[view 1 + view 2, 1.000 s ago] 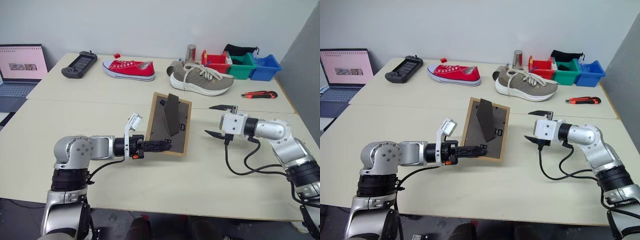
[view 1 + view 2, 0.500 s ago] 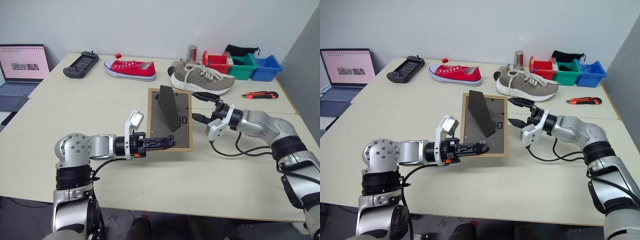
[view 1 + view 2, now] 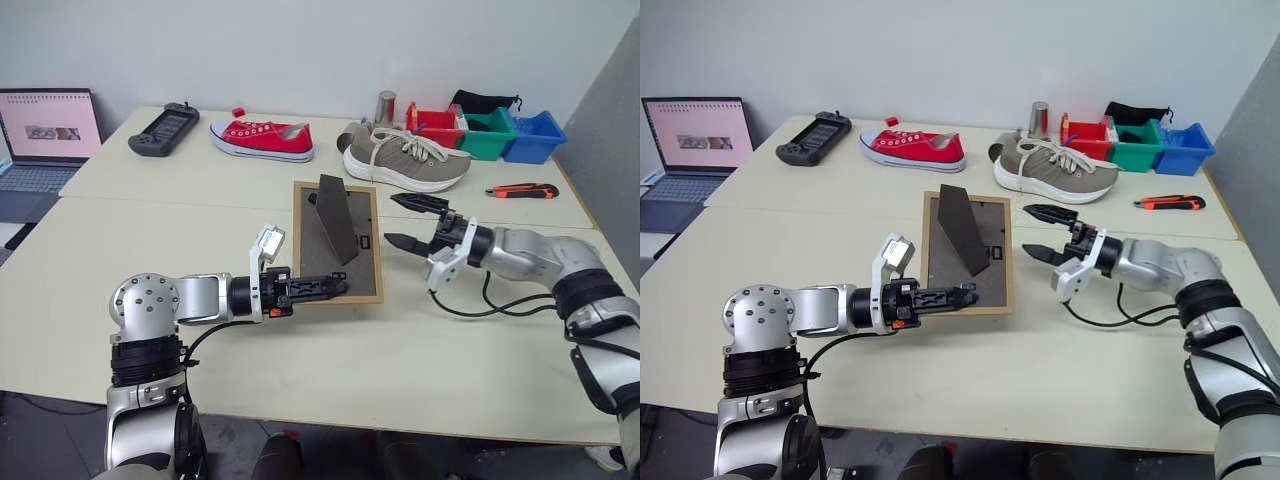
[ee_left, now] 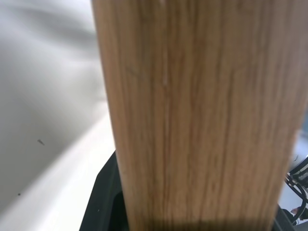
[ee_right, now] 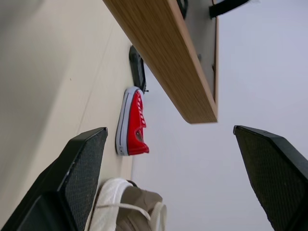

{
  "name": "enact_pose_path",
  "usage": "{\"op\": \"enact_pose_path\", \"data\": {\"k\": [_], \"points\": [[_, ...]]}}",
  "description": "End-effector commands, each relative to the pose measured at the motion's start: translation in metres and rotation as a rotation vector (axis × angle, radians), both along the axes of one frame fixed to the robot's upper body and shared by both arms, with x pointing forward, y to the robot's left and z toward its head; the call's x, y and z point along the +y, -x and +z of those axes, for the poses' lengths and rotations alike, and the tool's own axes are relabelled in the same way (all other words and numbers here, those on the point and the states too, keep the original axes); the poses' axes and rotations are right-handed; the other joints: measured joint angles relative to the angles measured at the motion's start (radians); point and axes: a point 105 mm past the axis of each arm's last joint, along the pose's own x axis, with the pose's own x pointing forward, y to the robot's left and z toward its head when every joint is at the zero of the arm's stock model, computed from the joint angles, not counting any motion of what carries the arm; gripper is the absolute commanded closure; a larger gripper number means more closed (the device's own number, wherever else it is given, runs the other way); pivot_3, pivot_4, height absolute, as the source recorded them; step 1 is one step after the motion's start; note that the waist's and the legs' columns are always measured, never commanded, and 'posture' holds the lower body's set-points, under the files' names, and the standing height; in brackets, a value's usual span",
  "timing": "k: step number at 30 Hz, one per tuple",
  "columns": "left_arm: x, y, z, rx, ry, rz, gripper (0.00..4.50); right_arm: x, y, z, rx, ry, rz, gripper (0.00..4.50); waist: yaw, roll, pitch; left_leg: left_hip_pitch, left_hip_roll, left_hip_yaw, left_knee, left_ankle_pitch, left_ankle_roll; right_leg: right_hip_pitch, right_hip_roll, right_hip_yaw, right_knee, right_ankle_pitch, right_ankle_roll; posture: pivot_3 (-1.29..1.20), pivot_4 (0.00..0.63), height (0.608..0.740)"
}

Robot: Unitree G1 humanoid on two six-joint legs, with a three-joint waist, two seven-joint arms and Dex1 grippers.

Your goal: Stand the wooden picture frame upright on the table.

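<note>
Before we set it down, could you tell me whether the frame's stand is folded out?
Folded out: the dark stand juts from the wooden picture frame's back.

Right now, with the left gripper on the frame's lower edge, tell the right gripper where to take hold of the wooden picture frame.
Grip the wood rail on the wooden picture frame's right side, coming in level from the right. That edge faces the open right gripper and looks bare; the fold-out stand juts from the middle of the back, and the left gripper holds the lower rail.
</note>
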Motion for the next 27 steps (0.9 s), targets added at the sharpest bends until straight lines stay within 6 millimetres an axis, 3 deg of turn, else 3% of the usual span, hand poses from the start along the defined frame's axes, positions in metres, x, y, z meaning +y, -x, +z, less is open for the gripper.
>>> {"op": "enact_pose_path", "data": {"k": [1, 18, 21, 27], "points": [[-0.003, 0.004, 0.016, -0.055, 0.034, -0.035, 3.15, 0.014, 0.011, 0.017, -0.087, -0.012, 0.094, 0.06, -0.005, 0.0, 0.0, 0.0, 0.0, 0.0, 0.0, 0.0, 0.0, 0.0, 0.0, 0.0, 0.0, 0.0, 0.0, 0.0, 0.15, 0.74], [-0.005, 0.01, 0.014, -0.01, 0.034, -0.103, 3.15, 0.054, 0.015, 0.014, -0.159, 0.04, 0.225, 0.06, -0.006, 0.0, 0.0, 0.001, 0.0, 0.0, 0.0, 0.0, 0.0, 0.0, 0.0, 0.0, 0.001, 0.0, 0.0, 0.0, 0.15, 0.74], [-0.004, 0.01, 0.014, -0.009, 0.03, -0.101, 3.15, 0.055, 0.015, 0.013, -0.143, 0.039, 0.233, 0.5, -0.006, 0.0, 0.0, 0.001, 0.0, 0.0, 0.0, 0.0, 0.0, 0.0, -0.001, 0.0, 0.001, 0.0, 0.0, 0.0, 0.15, 0.74], [-0.005, 0.013, 0.011, -0.007, 0.031, -0.104, 3.15, 0.055, 0.015, 0.015, -0.152, 0.028, 0.233, 1.88, -0.006, 0.0, 0.0, 0.001, -0.001, 0.0, 0.0, 0.0, 0.0, 0.0, -0.001, 0.0, 0.001, 0.0, 0.0, 0.0, 0.15, 0.74]]}}
